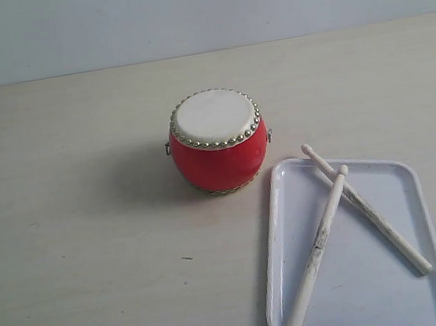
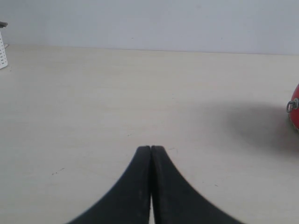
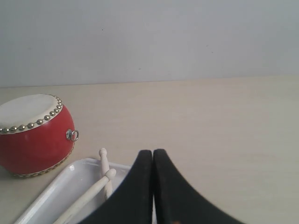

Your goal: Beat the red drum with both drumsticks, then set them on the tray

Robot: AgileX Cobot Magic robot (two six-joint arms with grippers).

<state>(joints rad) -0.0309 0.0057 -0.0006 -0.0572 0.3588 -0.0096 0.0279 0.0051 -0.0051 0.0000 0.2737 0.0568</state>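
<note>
Standing on the table [image 1: 93, 252]: the red drum [image 1: 217, 140] is sitting upright with its pale skin facing up, just beside a far corner of the tray [image 1: 364, 296]; whether the two are touching is not clear.
Tray: it is lying flat on the table, nearer the exterior camera than the drum and on the right of that view.
Drumsticks [image 1: 318, 250]: both are lying in the tray, crossing near their rounded tips; one tip is poking over the far rim toward the drum.
Left claw [image 2: 151, 148]: its black fingers are pressing together with nothing between them, hanging over bare table.
Right claw [image 3: 153, 151]: it is likewise pinched closed and gripping nothing, held high, out of the exterior view.
Exterior view: it is showing the whole drum and both sticks end to end; only the wrist views are showing the claws.
Left wrist view: it is catching just a red sliver of the drum with a metal side ring.
Right wrist view: it is taking in most of the drum, one tray corner and the stick tips only.
</note>
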